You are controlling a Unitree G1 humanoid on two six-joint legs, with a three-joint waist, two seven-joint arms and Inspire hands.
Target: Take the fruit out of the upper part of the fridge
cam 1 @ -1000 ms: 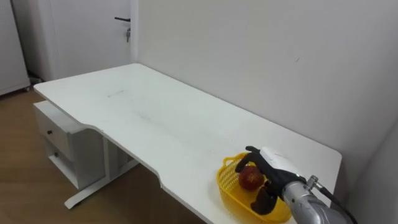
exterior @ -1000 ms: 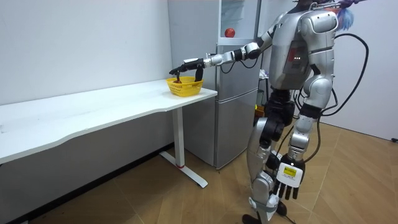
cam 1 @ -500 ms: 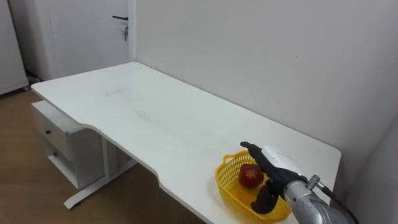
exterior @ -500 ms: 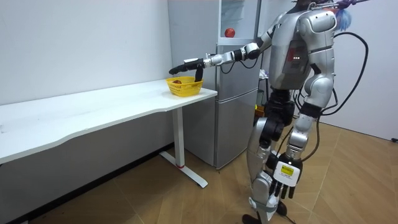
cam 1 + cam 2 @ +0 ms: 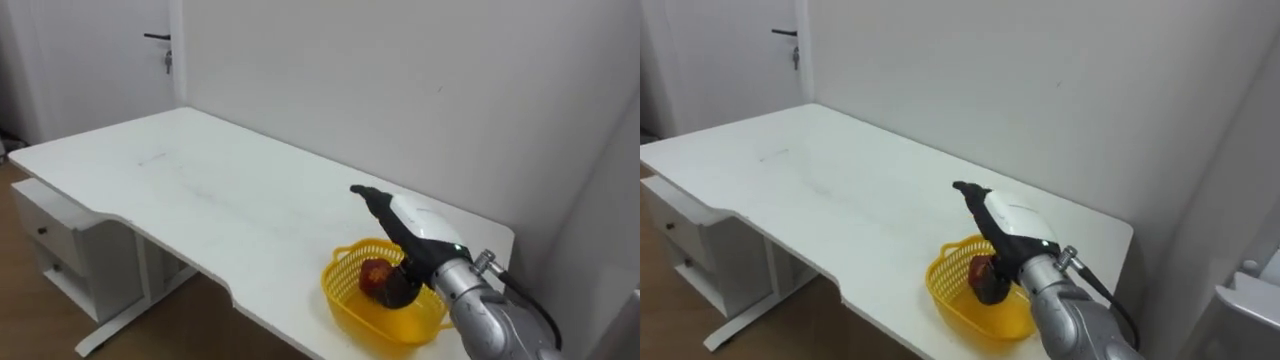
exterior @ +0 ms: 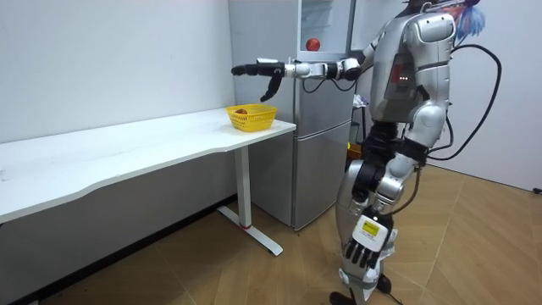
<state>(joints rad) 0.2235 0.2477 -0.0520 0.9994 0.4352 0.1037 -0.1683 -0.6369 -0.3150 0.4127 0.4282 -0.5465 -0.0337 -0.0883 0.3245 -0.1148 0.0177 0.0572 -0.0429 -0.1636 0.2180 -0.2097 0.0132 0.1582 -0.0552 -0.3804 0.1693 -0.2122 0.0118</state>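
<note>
White-backed and dark-fingered, my right hand (image 5: 418, 228) is held out level from the shoulder. Its fingers are straight and pointing forward, the thumb hangs downward, and it holds nothing. In the room view the same hand (image 6: 258, 69) hovers above the basket and clear of it, with the fingertips about above the basket's edge on the room view's left.

My left hand (image 6: 362, 251) hangs low beside my leg, its fingers loose and empty.

Directly below the right hand is a yellow mesh basket (image 5: 330, 285). It stands on the near end of the table, close to the corner. Inside it lies the red fruit (image 5: 375, 275), resting on the basket floor, partly covered in my view by the hanging thumb; I cannot tell whether the thumb touches it.

The white table (image 5: 200, 190) runs away from the basket along the wall, its long front edge wavy.

Beneath the far end of the table, a white drawer unit (image 5: 50, 250) is set.

Beyond that end is a pale door with a dark handle (image 5: 155, 38).

In the room view I stand upright on the wooden floor, off the table's end. A grey fridge (image 6: 322, 127) stands just beside that end, behind my outstretched arm.
</note>
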